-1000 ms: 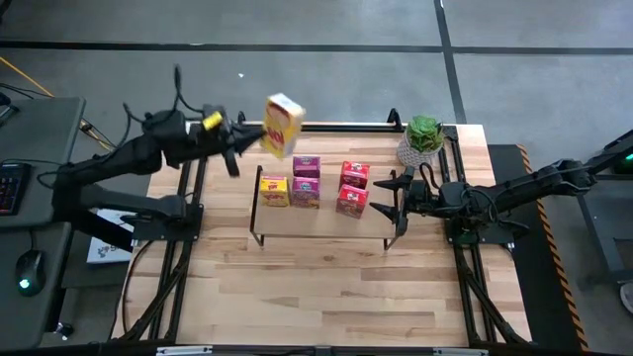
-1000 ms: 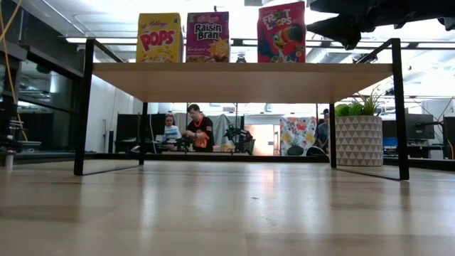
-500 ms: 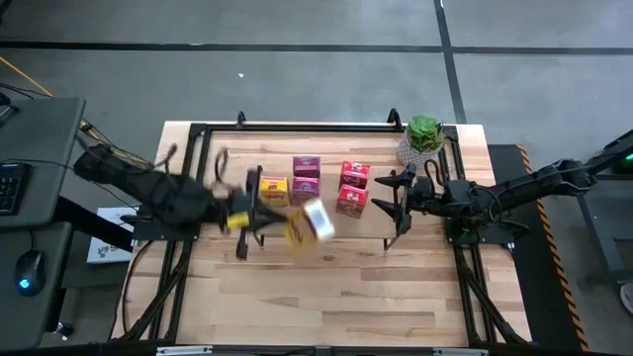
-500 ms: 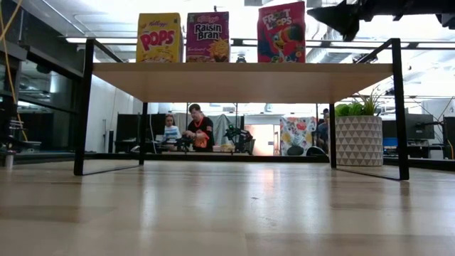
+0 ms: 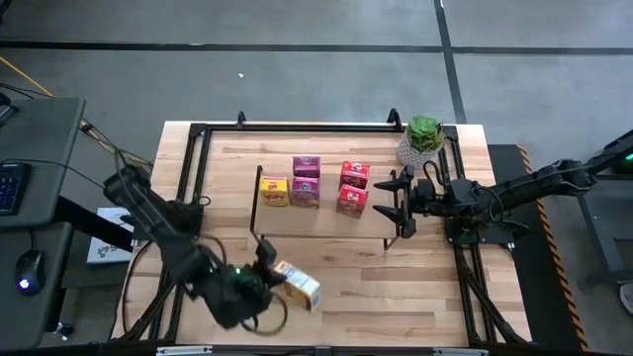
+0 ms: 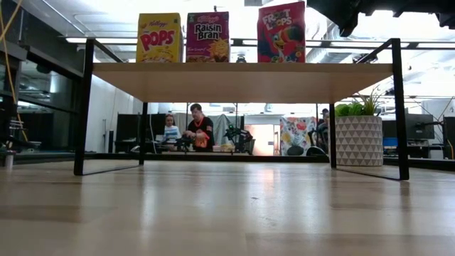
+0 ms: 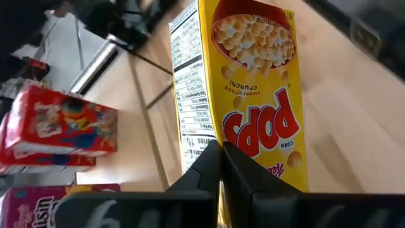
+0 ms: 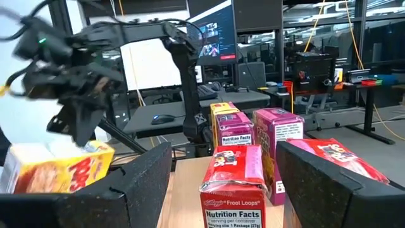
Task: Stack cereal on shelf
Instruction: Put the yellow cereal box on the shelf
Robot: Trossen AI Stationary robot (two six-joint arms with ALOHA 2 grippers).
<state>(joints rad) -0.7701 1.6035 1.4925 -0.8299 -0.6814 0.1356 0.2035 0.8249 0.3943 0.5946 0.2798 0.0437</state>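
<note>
Since my previous frame — left gripper (image 5: pixel 265 284) swung to table's 7 o'clock, clamped on yellow cereal box (image 5: pixel 298 285), right gripper (image 5: pixel 392 202) agape at shelf's (image 5: pixel 321 222) 3 o'clock.

Grey floor (image 5: pixel 316 59) with dark seams, bright ceiling lights (image 6: pixel 426 28), desks with monitors (image 8: pixel 218 28) behind.

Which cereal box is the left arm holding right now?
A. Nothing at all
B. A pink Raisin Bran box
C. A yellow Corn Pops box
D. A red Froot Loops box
C: the left arm's fingers are shut on the small yellow cardboard Corn Pops box, near the wooden table's front edge, off the low wood-topped wire-legged shelf.
</note>
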